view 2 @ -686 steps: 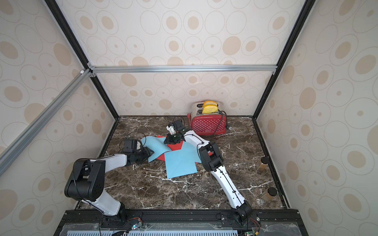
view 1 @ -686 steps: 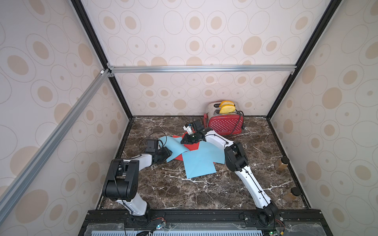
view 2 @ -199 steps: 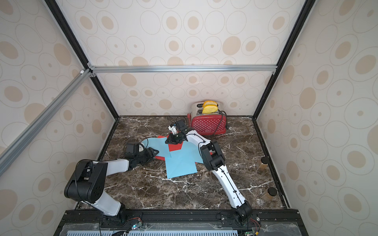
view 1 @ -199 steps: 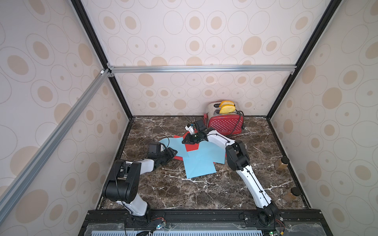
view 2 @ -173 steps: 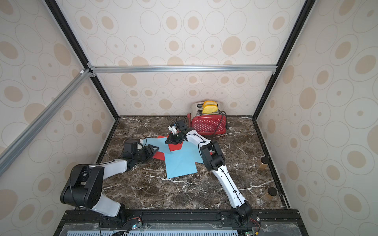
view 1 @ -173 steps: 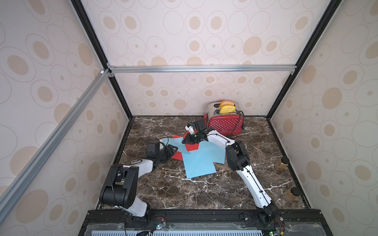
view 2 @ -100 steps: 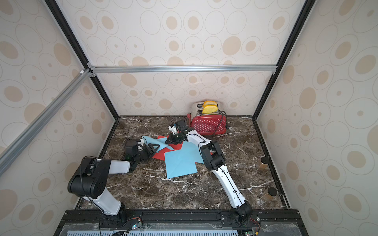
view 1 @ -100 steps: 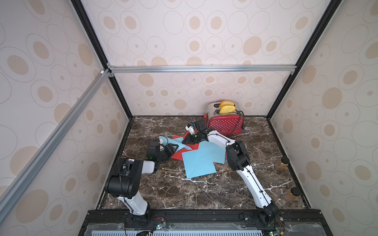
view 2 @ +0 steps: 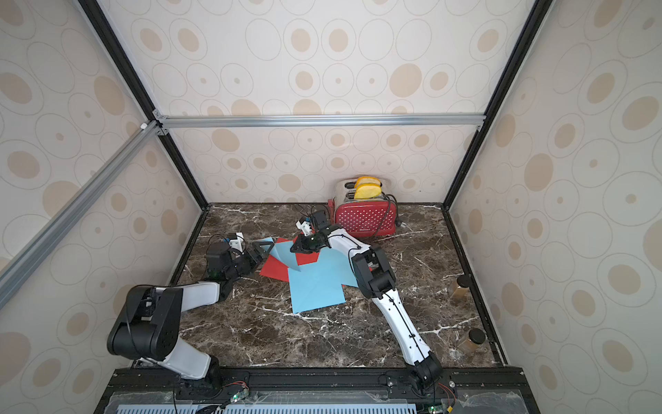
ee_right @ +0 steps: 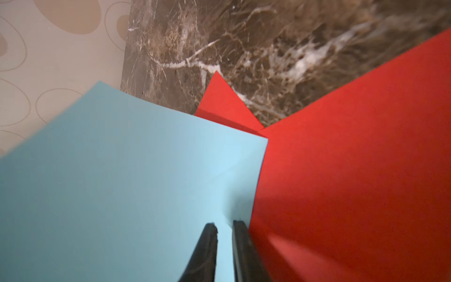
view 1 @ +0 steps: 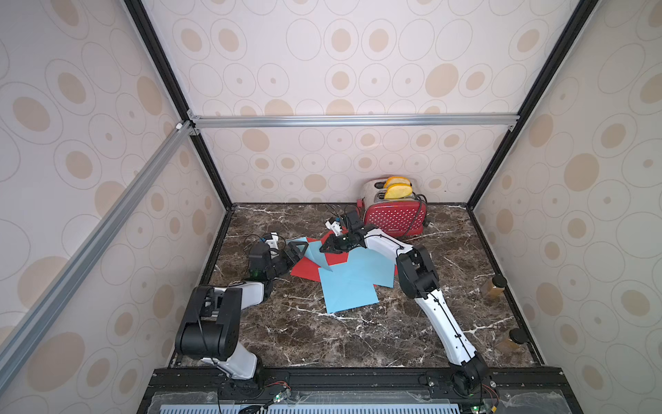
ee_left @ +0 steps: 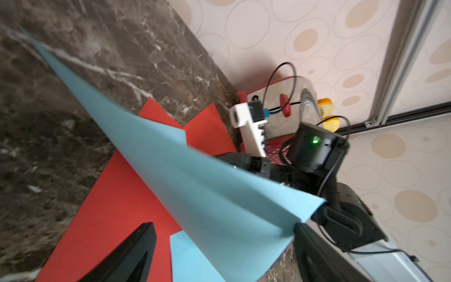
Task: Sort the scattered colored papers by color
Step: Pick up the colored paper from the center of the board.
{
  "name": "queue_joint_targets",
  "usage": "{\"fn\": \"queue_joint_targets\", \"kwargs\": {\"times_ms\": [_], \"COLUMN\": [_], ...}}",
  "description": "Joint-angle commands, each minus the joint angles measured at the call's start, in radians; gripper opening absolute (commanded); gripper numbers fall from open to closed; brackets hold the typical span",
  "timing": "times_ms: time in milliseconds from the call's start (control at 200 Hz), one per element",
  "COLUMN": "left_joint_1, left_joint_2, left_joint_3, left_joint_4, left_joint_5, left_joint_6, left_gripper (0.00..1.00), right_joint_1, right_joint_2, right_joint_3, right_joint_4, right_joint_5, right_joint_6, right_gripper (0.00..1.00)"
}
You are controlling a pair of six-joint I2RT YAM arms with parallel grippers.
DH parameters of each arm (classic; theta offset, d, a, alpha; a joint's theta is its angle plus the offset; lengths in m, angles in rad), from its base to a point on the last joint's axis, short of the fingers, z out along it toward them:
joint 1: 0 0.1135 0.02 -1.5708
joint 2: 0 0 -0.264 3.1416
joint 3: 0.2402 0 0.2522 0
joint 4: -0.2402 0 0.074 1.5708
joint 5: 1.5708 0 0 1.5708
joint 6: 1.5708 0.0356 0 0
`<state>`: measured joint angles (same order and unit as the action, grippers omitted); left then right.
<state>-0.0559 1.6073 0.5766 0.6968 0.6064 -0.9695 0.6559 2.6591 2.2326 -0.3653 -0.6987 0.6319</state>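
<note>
1. at the middle of the marble tabletop (view 1: 358, 340), toward the back, the colored papers lie in one overlapping heap. the red sheets (view 1: 308, 269) sit underneath and the flat blue sheets (view 1: 353, 283) across them. judged from this, no color pile is separated yet.
2. a lifted blue sheet (ee_left: 207, 190) slopes up off the heap, its low end down at the table and its high corner in the air.
3. the right gripper (ee_right: 223, 225) has its fingers pressed nearly together, pinching the edge of the lifted blue sheet. the paper shows a small crease at the pinch. risk: a pull against the drag of the heap could deepen the crease or tear the edge.
4. the left gripper (ee_left: 223, 225) stands with its jaws spread wide and grips nothing. the sheet's free corner hangs close against one finger (ee_left: 317, 256). risk: a single pinch carries the sheet, so it could slip and flop back onto the red.
5. a red sheet lies directly under the spread jaws. risk: closing low could catch red together with blue and carry two colors to one pile.
6. in the right wrist view a red sheet runs just beside the pinch. risk: it may ride along by friction and scatter the heap.
7. the toaster (view 1: 394, 218) stands just behind the right gripper. risk: a backward swing could strike it or snag its cord.
8. two jars (view 1: 493, 285) at the table's right edge are well apart from the work, so no concern is noted there.
</note>
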Motion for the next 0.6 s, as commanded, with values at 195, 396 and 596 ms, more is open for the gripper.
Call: {"fn": "queue_joint_targets", "kwargs": {"times_ms": [195,396,596], "left_joint_1": [-0.006,-0.007,-0.007], "left_joint_2": [0.032,-0.029,-0.019], "left_joint_3": [0.079,0.078,0.076], "left_joint_4": [-0.046,-0.164,-0.220], "left_joint_5": [0.009,-0.012,-0.004], "left_joint_6": [0.048,0.091,0.120], "left_gripper": [0.90,0.89,0.79], "right_joint_1": [-0.006,-0.007,-0.006], "right_joint_2": [0.019,0.024,0.027], "right_joint_3": [-0.064,-0.060,-0.055], "right_joint_4": [-0.100,-0.096,-0.092], "right_joint_5": [0.042,0.037,0.032], "right_joint_6": [0.012,0.017,0.022], "right_gripper": [0.19,0.19,0.19]}}
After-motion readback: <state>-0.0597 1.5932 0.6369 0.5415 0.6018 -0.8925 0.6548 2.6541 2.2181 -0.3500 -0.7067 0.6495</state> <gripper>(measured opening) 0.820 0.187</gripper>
